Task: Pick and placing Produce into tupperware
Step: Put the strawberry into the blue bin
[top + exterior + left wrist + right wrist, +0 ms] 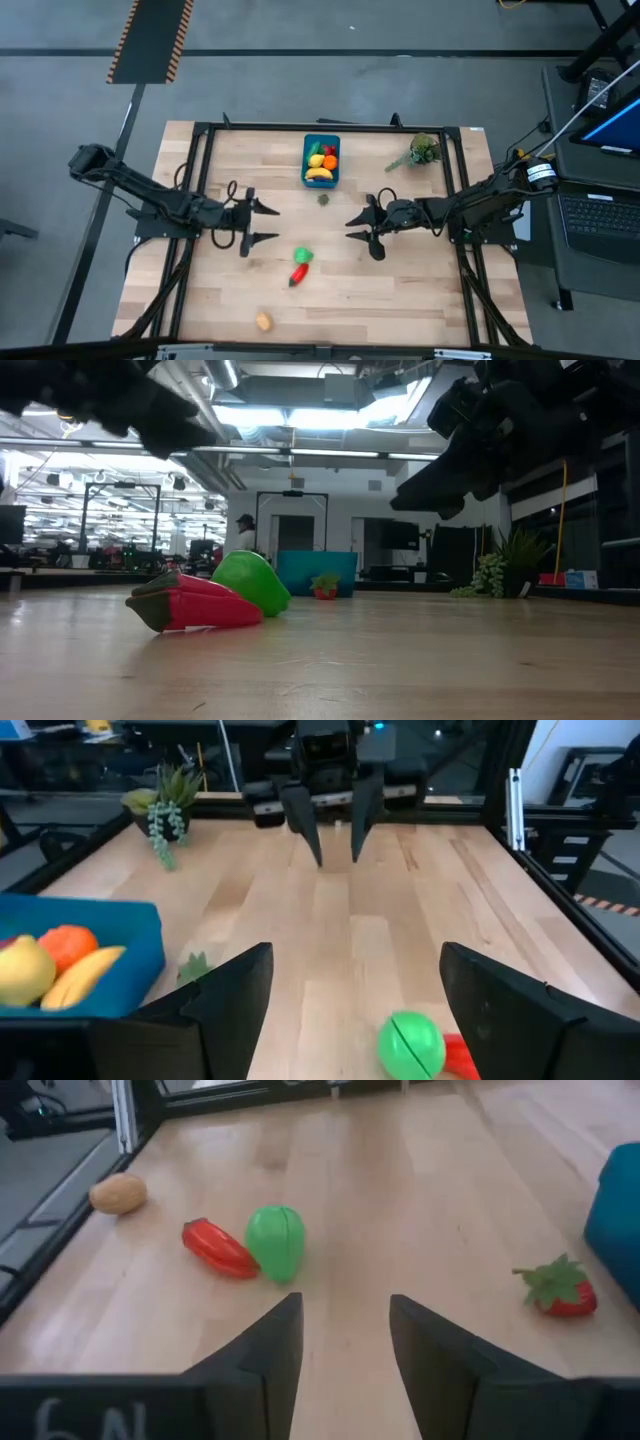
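Here, teal tub (321,160) holding banana (319,174), orange (330,162), both end effectors released, empty.

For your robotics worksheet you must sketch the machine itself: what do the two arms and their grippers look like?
Both arms are dark, almost black, jointed in slim segments with black cables looping beside them. The left gripper and right gripper each end in two tapering, pointed black fingers. The right arm carries a white band near its base. Pale lettering marks the right gripper's body.
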Action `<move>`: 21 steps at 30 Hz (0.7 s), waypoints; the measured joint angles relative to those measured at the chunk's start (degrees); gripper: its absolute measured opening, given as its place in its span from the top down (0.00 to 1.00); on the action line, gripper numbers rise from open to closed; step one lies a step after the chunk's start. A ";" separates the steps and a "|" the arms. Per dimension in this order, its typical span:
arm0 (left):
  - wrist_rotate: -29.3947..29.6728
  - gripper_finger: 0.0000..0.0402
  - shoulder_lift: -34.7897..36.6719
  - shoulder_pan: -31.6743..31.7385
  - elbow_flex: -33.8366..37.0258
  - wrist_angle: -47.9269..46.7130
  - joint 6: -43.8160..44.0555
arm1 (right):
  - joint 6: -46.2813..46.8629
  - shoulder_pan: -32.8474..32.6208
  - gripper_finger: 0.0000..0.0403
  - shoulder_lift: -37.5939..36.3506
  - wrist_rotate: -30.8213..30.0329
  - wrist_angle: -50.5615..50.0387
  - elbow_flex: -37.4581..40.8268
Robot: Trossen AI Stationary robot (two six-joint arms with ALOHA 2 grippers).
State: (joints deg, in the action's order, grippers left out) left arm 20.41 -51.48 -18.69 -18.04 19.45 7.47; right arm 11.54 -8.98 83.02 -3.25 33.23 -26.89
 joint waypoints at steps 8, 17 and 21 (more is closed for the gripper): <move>3.26 0.30 -0.04 -5.13 6.69 8.93 1.46 | 3.07 -3.54 0.62 0.00 -1.64 0.00 0.00; 3.10 0.30 -0.04 -8.43 12.06 14.47 2.75 | 3.21 -7.19 0.62 2.24 -6.83 6.16 0.00; 3.12 0.30 -0.18 -8.53 13.46 15.88 4.14 | 3.98 -7.84 0.62 3.69 -6.95 8.38 0.00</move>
State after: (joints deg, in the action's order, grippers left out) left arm 23.53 -51.66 -27.22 -4.58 35.33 11.61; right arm 15.53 -16.82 86.72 -10.20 41.61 -26.89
